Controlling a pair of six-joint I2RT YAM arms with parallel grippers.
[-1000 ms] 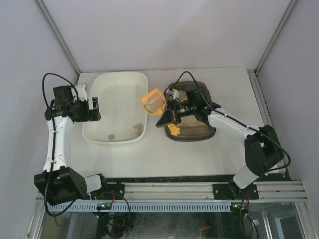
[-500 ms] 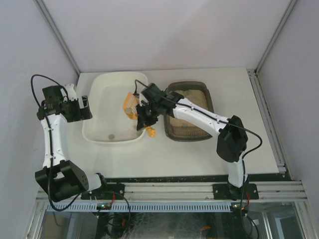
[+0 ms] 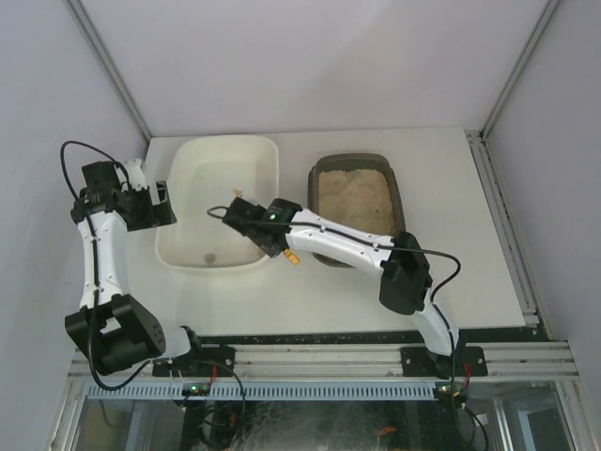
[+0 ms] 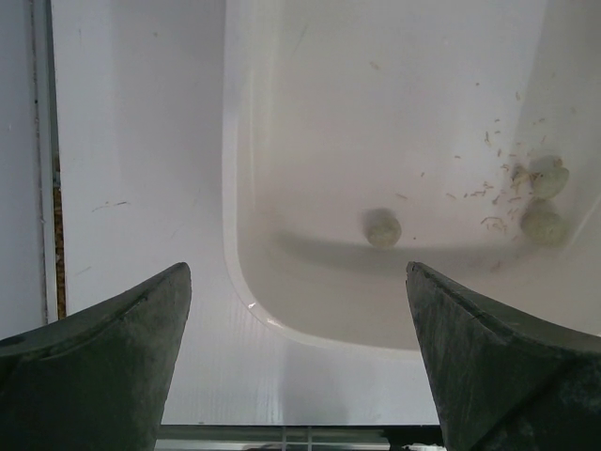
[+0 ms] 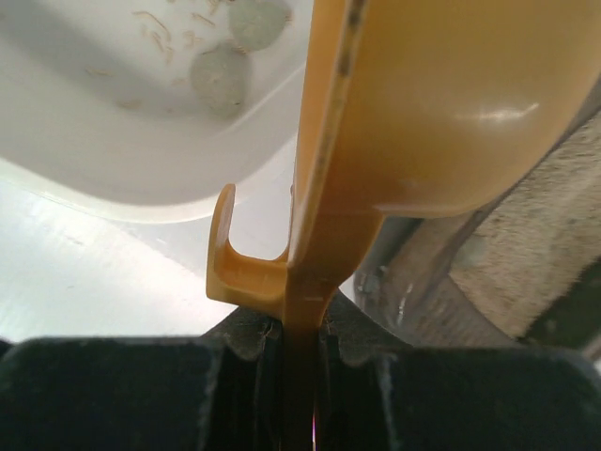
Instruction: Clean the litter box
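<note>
The right gripper (image 5: 299, 352), clamped on an orange-yellow plastic scoop (image 5: 423, 122), hangs at the right rim of the white rectangular plastic tub (image 3: 211, 265) holding several dumped grey clumps (image 4: 383, 226) (the left gripper (image 4: 297, 272) gapes empty at its left), while the dark brown-grey plastic litter box (image 3: 399, 197) just right of the tub may need further sifting.

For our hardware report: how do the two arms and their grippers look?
Both arms have white links and black joints. The left arm carries a looping black cable; the right arm shows a small green light. The left gripper has dark wedge-shaped fingers; the right gripper is black.
</note>
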